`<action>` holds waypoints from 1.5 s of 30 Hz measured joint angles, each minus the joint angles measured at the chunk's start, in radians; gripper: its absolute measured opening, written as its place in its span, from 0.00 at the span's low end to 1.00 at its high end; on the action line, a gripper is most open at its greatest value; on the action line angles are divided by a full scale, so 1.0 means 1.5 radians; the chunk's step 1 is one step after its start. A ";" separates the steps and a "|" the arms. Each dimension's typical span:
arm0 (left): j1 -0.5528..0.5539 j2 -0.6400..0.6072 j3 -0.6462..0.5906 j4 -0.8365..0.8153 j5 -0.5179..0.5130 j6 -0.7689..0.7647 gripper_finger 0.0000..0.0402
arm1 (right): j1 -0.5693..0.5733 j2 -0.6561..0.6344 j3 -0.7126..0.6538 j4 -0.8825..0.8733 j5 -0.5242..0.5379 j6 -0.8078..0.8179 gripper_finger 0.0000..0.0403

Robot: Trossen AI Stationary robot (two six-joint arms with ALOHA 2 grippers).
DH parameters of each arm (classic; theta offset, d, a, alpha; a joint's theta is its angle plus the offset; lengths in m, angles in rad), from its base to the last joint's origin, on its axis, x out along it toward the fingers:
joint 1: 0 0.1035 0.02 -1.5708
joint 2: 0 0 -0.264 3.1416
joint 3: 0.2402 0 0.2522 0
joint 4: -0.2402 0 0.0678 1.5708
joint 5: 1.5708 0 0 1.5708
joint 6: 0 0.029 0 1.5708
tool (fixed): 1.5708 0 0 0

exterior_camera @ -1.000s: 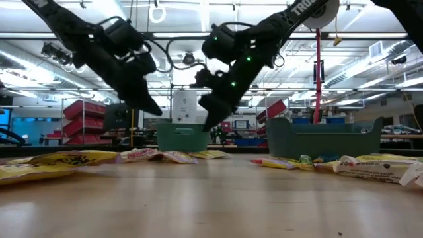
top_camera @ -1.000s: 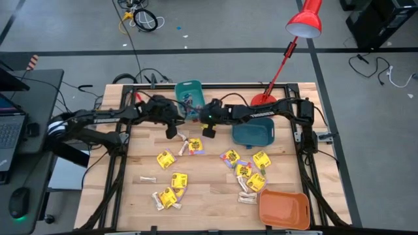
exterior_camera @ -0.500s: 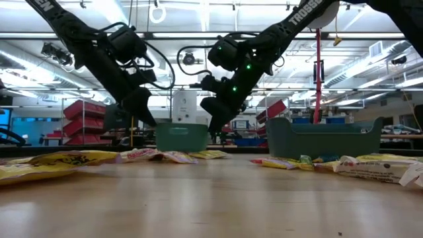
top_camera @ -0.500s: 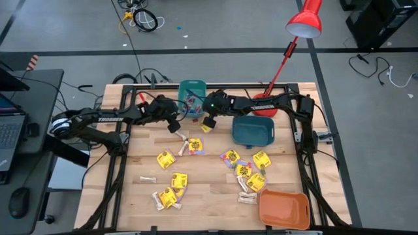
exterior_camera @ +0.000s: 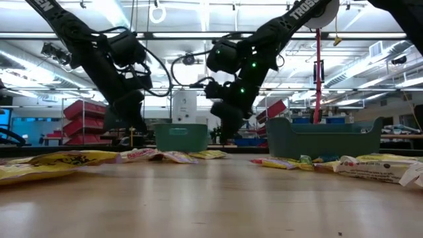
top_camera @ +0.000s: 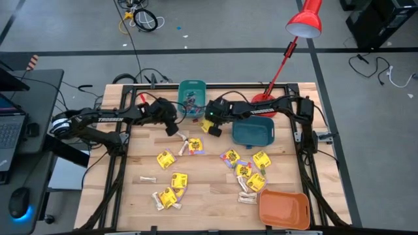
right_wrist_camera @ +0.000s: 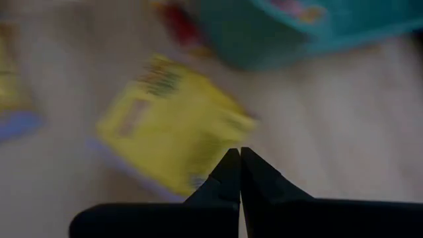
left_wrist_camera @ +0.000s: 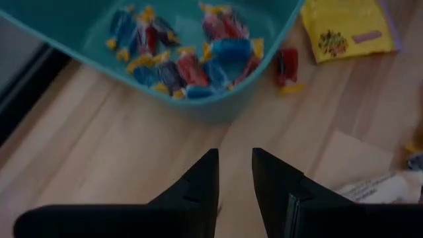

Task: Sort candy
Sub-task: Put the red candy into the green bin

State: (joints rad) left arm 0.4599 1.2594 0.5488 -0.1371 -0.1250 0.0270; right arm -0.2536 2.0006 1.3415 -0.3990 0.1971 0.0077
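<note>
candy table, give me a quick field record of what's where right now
left end effector: open, empty, just short of the small teal bin
right end effector: shut, nothing held, above a yellow packet
small teal bin contents: blue and red wrapped pieces
dark teal bin: right of centre, contents not visible
orange bin: near right corner, looks empty
loose candy: yellow packets and pale sticks scattered on the table
stray red piece: on the wood beside the small teal bin

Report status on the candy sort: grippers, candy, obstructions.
Left gripper slightly open, empty, beside light teal bin. Right gripper shut, empty, over a yellow packet. Small wrapped pieces already binned. Nothing blocking.
</note>
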 joint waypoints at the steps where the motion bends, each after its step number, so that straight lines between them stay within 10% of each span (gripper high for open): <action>1: 0.000 0.000 0.000 -0.012 -0.001 0.000 0.23 | 0.007 0.000 0.000 0.006 -0.015 0.004 0.00; 14: -0.001 -0.063 0.000 -0.064 -0.053 0.032 0.23 | 0.069 0.061 0.000 0.239 -0.093 -0.125 0.01; 21: -0.003 -0.125 0.000 -0.085 -0.132 0.014 0.23 | 0.072 0.080 0.000 0.290 0.018 -0.159 0.10; 45: -0.009 -0.192 0.000 -0.033 -0.133 0.029 0.23 | 0.047 0.135 0.000 0.361 0.036 -0.165 0.25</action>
State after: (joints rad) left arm 0.4469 0.9711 0.5491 -0.1861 -0.3251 0.0712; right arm -0.1826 2.2024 1.3415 0.1425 0.2508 -0.2394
